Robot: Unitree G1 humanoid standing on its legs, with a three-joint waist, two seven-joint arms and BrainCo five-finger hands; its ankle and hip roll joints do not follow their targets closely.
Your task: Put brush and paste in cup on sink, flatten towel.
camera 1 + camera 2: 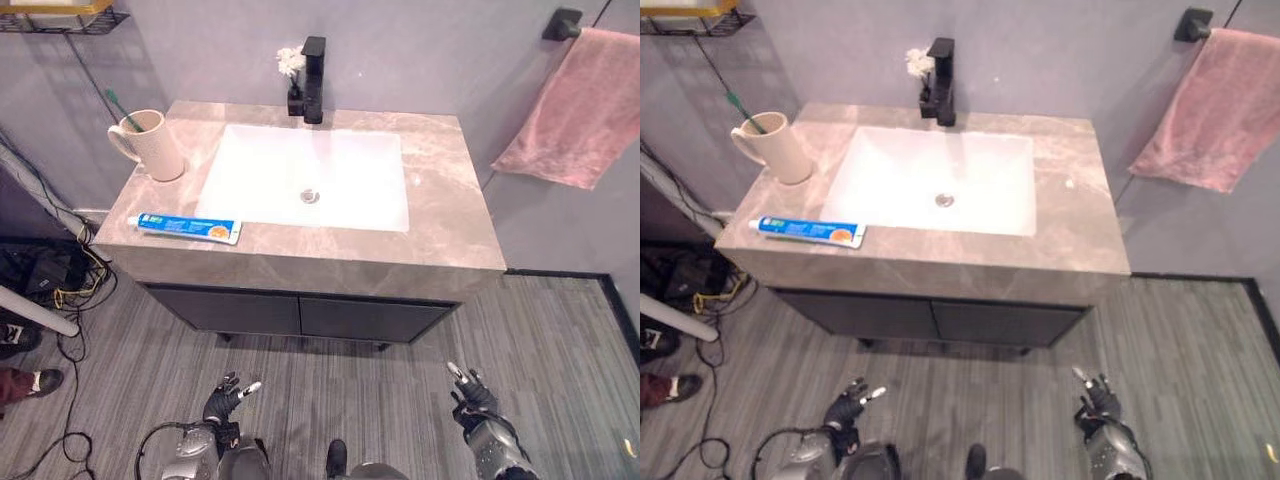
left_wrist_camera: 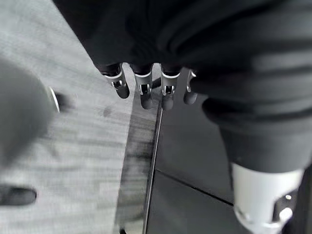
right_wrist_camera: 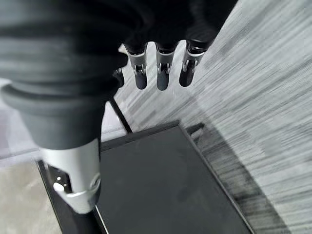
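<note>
A green-handled brush [image 1: 122, 110] stands in the beige cup [image 1: 152, 146] at the countertop's [image 1: 440, 215] back left corner; blue-white paste [image 1: 185, 227] lies along its front left edge. Pink towel [image 1: 577, 110] hangs bunched. Left hand [image 1: 228, 394] and right hand [image 1: 468, 388] hang low, fingers relaxed, empty

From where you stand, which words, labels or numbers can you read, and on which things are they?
Toothpaste tube: it has print on blue and white with an orange patch, too small to read.
Cup: no print visible.
Towel: no print visible.
Tap: no print visible.
No text here can be read.
</note>
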